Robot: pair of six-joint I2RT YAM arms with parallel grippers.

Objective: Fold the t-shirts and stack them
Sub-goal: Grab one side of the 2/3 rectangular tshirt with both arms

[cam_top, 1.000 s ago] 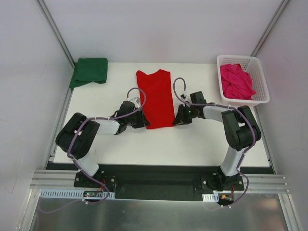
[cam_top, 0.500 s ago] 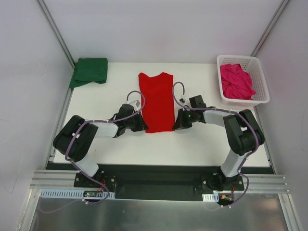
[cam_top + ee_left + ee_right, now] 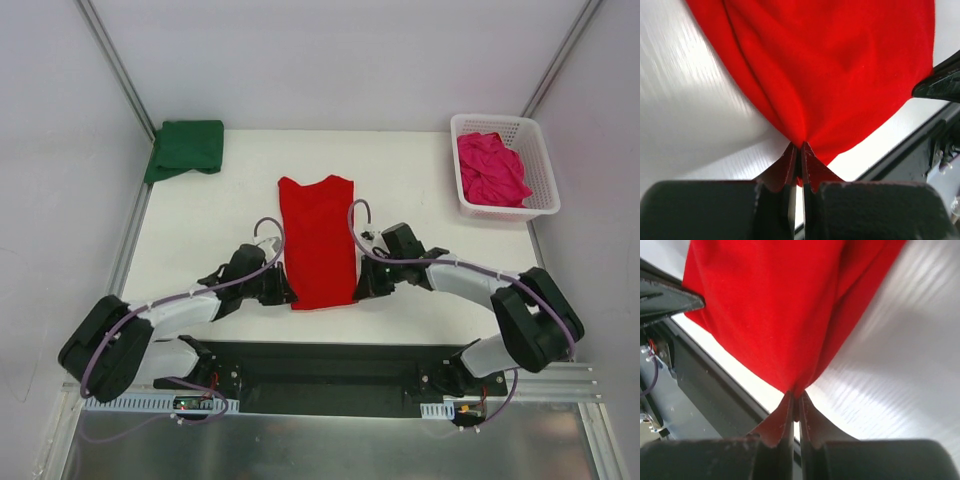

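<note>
While both arms stretch low over the table [image 3: 210, 230], each gripper pinches a near corner of the red shirt [image 3: 317, 240]. The left gripper [image 3: 285, 295] has the near-left corner and the right gripper [image 3: 358, 292] the near-right one. In the left wrist view the fingers [image 3: 790, 165] are pressed together on a fold of red cloth, which gathers to a point at the tips and fans out beyond them. The right wrist view shows the same thing: fingers [image 3: 812, 420] squeezed together with red cloth caught between them.

The red shirt lies mid-table as a narrow strip (sides folded in, by the look of it), its collar end away from the arms and its near hem close to the table's near edge.

The green shirt [image 3: 187, 147] sits folded at the far left corner, partly hanging over the table's left side. The pink shirt [image 3: 490, 168] lies crumpled inside the basket [image 3: 543, 150] at the far right corner, well apart from both grippers.
</note>
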